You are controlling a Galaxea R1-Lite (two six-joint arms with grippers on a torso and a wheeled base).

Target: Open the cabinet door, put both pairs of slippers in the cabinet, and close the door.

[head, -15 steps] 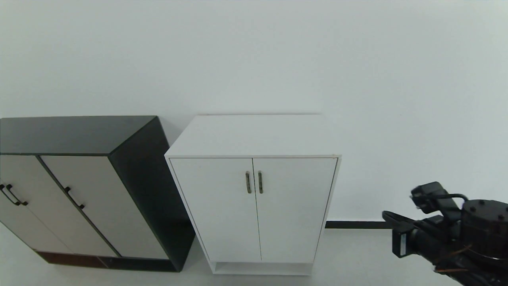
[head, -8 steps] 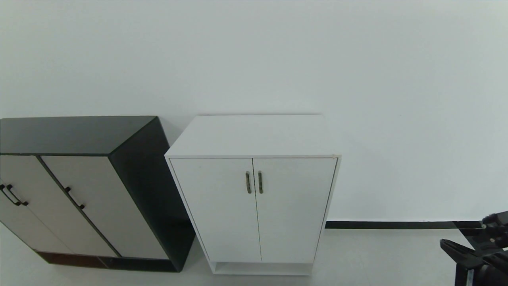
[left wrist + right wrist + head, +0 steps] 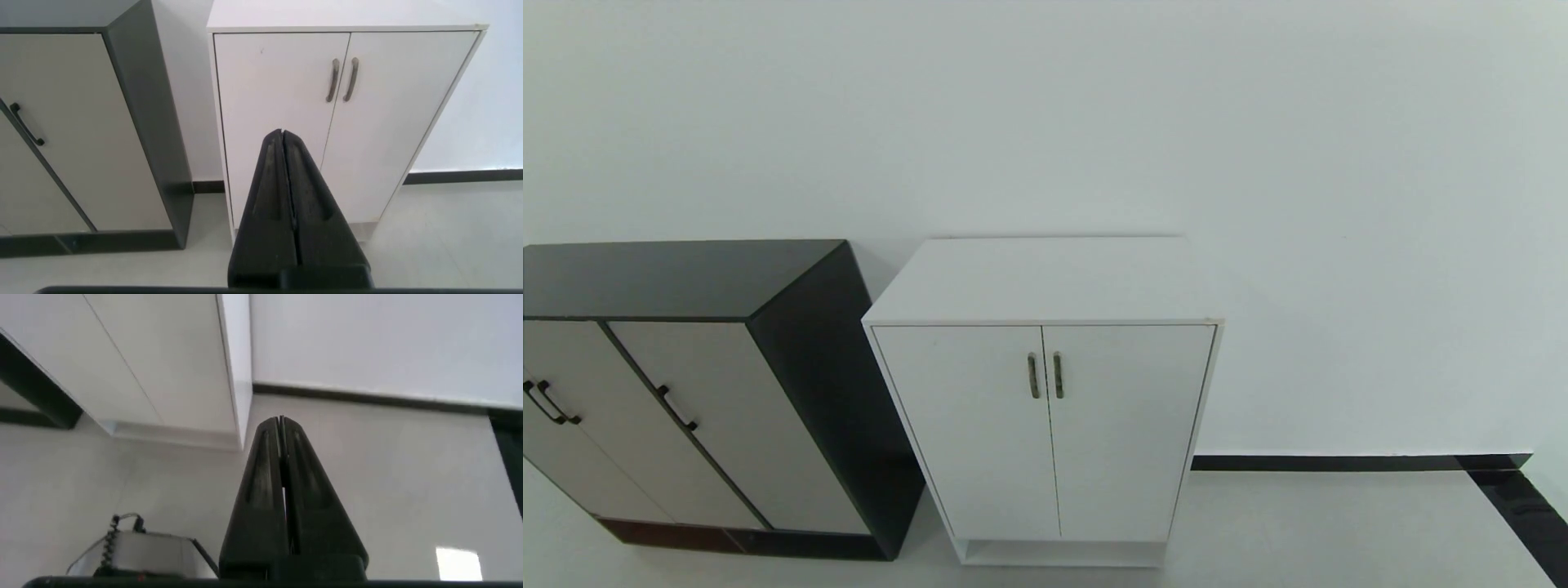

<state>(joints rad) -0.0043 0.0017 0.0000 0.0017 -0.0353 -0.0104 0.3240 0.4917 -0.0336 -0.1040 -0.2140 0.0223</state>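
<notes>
Against the far wall [image 3: 1045, 122], the dark cabinet [image 3: 686, 367] stands just beside the white cabinet [image 3: 1045, 278], at its nine o'clock. The white cabinet is at my twelve o'clock with both doors [image 3: 980, 441] shut, and its two handles [image 3: 1045, 374] sit side by side where they meet. My left gripper [image 3: 282, 139] and right gripper [image 3: 282, 426] each show fingers pressed together, gripping nothing.

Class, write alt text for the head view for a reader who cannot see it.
A white two-door cabinet stands shut against a pale wall, handles together at the centre. A black cabinet with beige doors stands to the left.
</notes>
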